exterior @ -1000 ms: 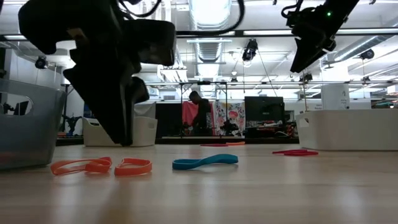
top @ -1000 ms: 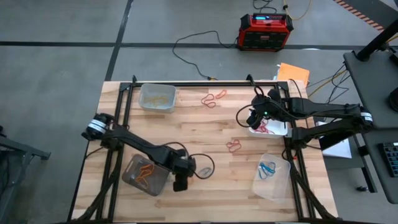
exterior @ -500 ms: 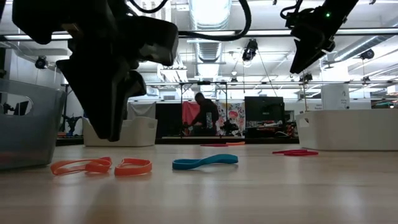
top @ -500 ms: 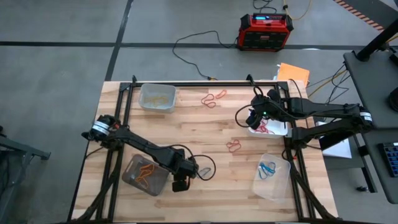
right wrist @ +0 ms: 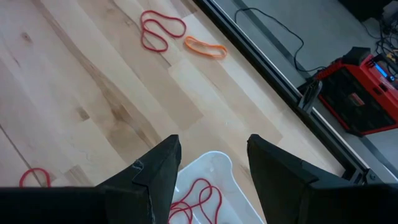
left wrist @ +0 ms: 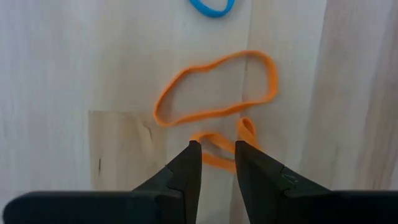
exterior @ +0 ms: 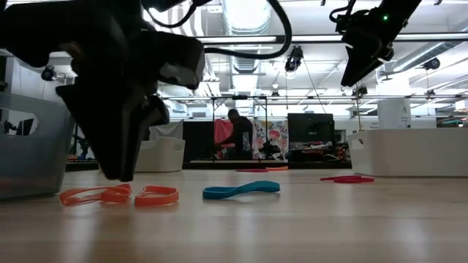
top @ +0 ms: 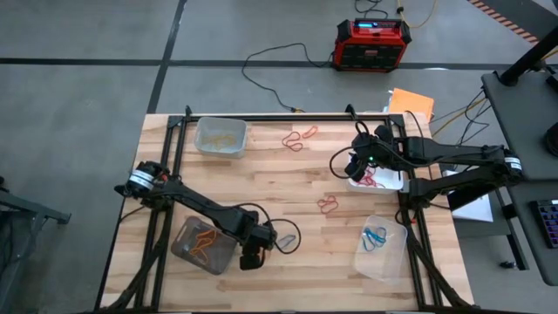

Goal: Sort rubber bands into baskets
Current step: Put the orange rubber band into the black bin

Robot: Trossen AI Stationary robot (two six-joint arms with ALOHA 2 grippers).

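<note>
Rubber bands: two orange loops flat on counter [left wrist: 74, 74]. Small orange band [left wrist: 219, 149] directly ahead of left jaws [left wrist: 212, 148], partly between tips; large orange band [left wrist: 214, 87] touching it, just beyond. Left jaws narrowly parted, pinching nothing yet. Risks, judged: thin band slipping under tips on closing; both orange loops lifted together, given contact; blue band [left wrist: 212, 7] further beyond, likely unaffected. Right jaws [right wrist: 212, 155] spread, empty, above white basket [right wrist: 217, 171] holding red bands [right wrist: 199, 202].

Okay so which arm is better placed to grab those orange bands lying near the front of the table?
The left. Its tool hangs right over the small orange band, fingers slightly apart astride it. The right tool is far off, open above the white basket.
</note>
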